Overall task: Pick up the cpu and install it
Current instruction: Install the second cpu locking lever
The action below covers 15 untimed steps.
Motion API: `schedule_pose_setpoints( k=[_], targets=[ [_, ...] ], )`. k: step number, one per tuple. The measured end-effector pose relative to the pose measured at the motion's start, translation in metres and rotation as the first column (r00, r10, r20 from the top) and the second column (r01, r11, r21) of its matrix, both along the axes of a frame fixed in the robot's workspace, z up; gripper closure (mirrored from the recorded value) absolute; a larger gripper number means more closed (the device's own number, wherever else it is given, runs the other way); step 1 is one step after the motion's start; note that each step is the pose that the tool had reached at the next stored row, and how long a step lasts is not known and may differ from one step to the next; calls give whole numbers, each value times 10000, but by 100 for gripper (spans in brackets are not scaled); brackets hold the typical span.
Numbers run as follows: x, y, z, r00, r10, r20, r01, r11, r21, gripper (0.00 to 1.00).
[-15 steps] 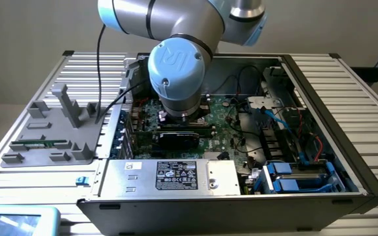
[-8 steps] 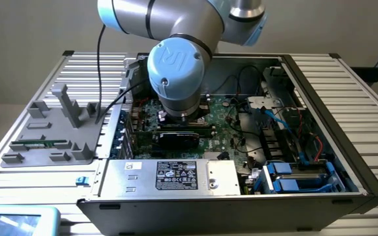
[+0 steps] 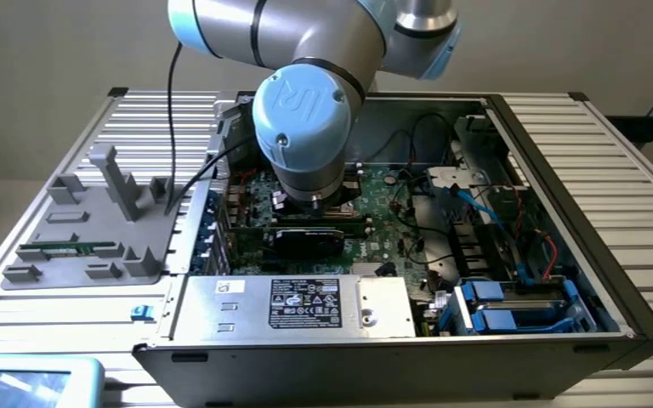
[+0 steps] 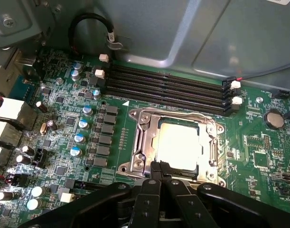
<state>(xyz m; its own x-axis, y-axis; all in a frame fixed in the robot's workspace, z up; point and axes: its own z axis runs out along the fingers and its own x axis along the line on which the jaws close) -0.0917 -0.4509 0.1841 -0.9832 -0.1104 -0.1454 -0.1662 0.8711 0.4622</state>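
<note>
In the exterior view, the grey plastic parts tray lies on the ribbed metal table, at the exterior view's left of the open black computer case, and a long narrow green memory stick rests near the tray's front edge. The arm reaches down into the case over the green motherboard. In the wrist view, four black memory slots run along the board's far edge, and next to them sits the square metal-framed socket. The cpu, a small flat square chip with a shiny silver top, lies flat inside this socket frame, top face up, its sides parallel to the frame; being square, it has no clear long axis. The black gripper has its fingers closed together, tips at the socket's near edge, just touching or beside the chip's near side; I cannot tell which. I judge the placing nearly done: the chip seems seated, and the frame looks not yet locked.
</note>
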Motion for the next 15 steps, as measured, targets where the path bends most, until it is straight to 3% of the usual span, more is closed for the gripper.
schedule_pose_setpoints(
  k=[15],
  targets=[
    [-1,11,-16,10000,-1,0,1,10000,-1,91]
  ],
)
